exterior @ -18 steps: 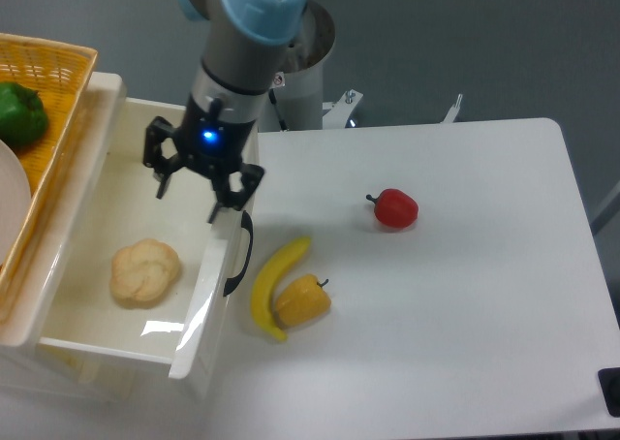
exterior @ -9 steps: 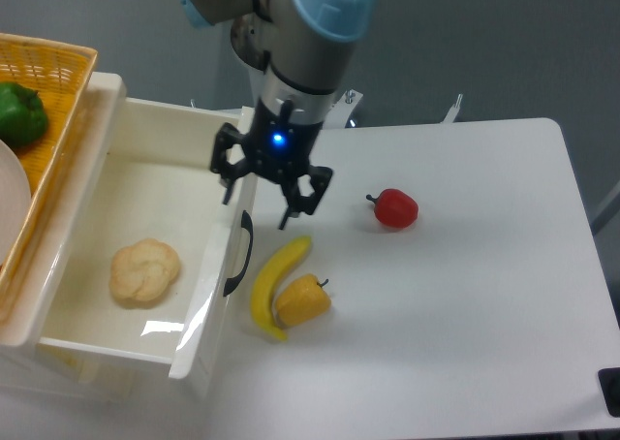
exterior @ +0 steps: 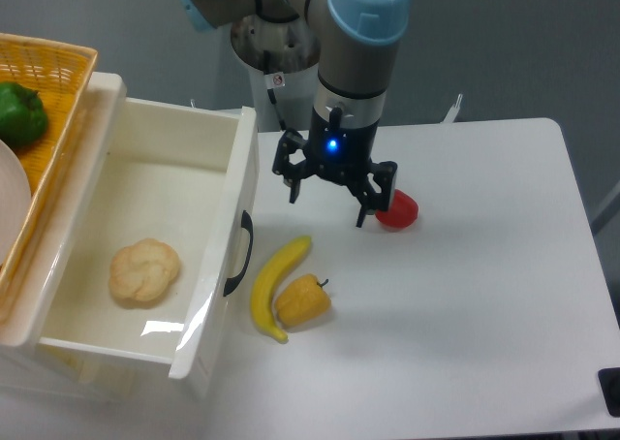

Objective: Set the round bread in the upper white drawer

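The round bread (exterior: 145,271), a lumpy golden-tan roll, lies on the floor of the upper white drawer (exterior: 160,183), which stands pulled open with its black handle (exterior: 240,254) facing the table. My gripper (exterior: 329,200) hovers over the table to the right of the drawer, well clear of the bread. Its fingers are spread open and hold nothing.
A yellow banana (exterior: 274,283) and a yellow-orange bell pepper (exterior: 303,301) lie just right of the drawer front. A red pepper (exterior: 398,208) sits partly behind the gripper. A wicker basket (exterior: 48,91) with a green pepper (exterior: 21,114) stands at the far left.
The gripper has travelled to the right, from above the drawer out over the table near the red pepper. The bread stays still in the drawer.
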`<state>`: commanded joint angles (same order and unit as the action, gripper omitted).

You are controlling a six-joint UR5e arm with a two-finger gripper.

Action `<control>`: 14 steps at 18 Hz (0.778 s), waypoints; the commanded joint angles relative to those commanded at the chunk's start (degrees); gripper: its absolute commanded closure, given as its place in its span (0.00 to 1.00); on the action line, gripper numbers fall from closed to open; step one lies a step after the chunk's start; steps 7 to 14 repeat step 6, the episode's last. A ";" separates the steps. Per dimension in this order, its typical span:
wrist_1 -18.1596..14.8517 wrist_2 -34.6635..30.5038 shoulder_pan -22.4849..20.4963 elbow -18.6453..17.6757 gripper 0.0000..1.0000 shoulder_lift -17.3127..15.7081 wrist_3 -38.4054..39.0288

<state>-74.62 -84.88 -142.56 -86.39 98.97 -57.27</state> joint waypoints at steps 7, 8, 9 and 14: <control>0.26 -2.66 0.09 -0.53 0.00 0.26 -2.76; 0.26 -2.66 0.09 -0.53 0.00 0.26 -2.76; 0.26 -2.66 0.09 -0.53 0.00 0.26 -2.76; 0.26 -2.66 0.09 -0.53 0.00 0.26 -2.76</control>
